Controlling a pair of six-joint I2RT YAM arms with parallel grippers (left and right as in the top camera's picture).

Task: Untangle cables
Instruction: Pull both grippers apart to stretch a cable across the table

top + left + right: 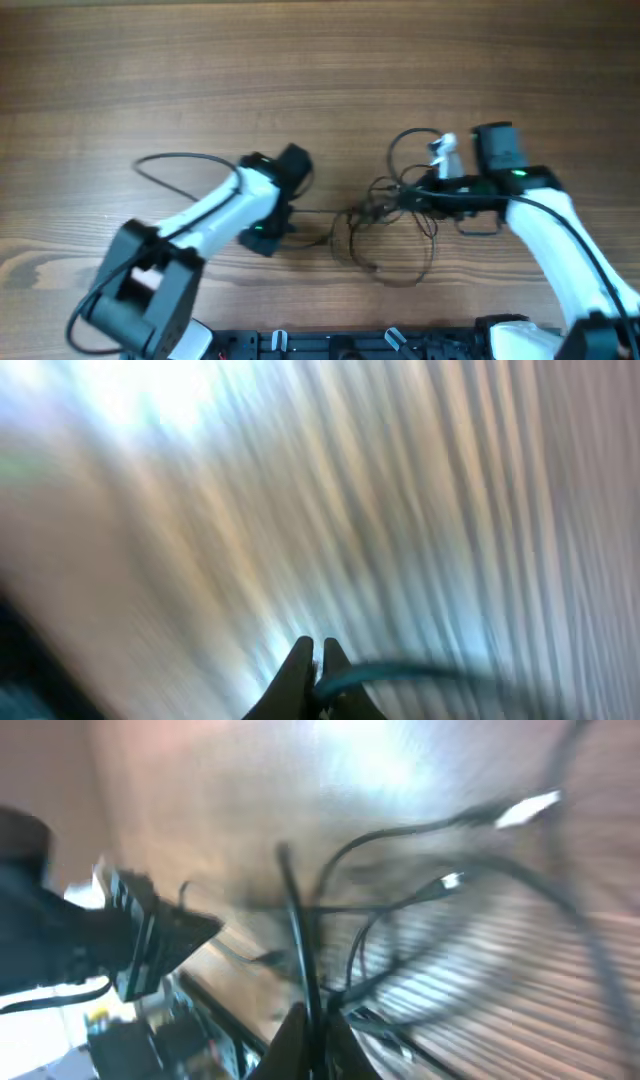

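Counter: brown wood-grain surface (pixel 200 60) that carries the cables and both arms.
Cables: thin black cords (pixel 385 235) lie knotted in a loose tangle at the middle of the counter, between the two arms and nearer the right one.
Loops: several loops spread from the knot, one up toward the far side and a larger one down toward the near edge.
Taut strand: one cord (pixel 320 211) runs nearly straight from the knot leftward to the left arm.
Plugs: a pale connector (pixel 525 810) and a smaller one (pixel 450 880) show at cord ends in the right wrist view; blur hides their type.
Left gripper: the left gripper (pixel 316 652) has its fingers pressed together on a thin dark cord that leads off to the right; the view is heavily smeared.
Right gripper: the right gripper (pixel 312 1020) is pinched closed on a black cord that rises straight up from its tips, at the right edge of the tangle.
Arms: they reach in from the near corners and face each other across the knot.
Arm wire: a thicker black wire (pixel 165 160) arcs out beside the left arm, apart from the tangle.
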